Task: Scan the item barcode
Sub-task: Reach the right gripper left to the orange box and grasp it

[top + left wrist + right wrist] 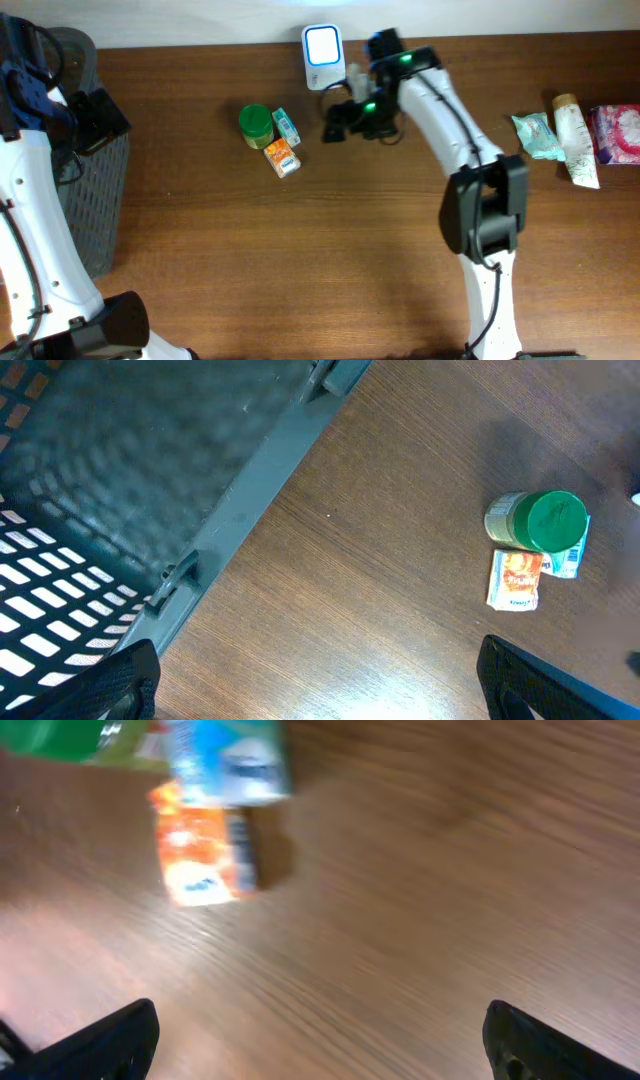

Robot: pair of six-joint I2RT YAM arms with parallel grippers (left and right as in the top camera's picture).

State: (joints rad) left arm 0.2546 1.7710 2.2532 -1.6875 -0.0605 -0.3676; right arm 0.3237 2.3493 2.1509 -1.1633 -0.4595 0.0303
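- Three small goods sit close together on the table (300, 260), below and to the left of the scanner (322, 47) as seen from overhead: a green-lidded jar (256, 124), a blue box (286, 125) just beside it, and an orange packet (283, 158) on the near side of the box.
- Which of the three is the one for scanning cannot be told; none of them is held.
- The table is dark brown wood with a long, even grain and a dull sheen, and soft glare shows on it in the left wrist view.
- The scanner stands at the table's far edge, its screen lit pale blue, with a strip of pale wall (200, 20) behind it.
- The right end effector (320, 1045) hangs just below and right of the scanner, beside the three goods, fingers spread wide with only bare wood between them.
- Far to the scanner's left is a grey slatted basket (95, 180); the left end effector (320, 690) hovers by its rim, also spread wide and holding nothing.
- Far to the scanner's right, a teal packet (538, 135), a white tube (576, 145) and a pink pack (618, 133) lie side by side near the table's end.
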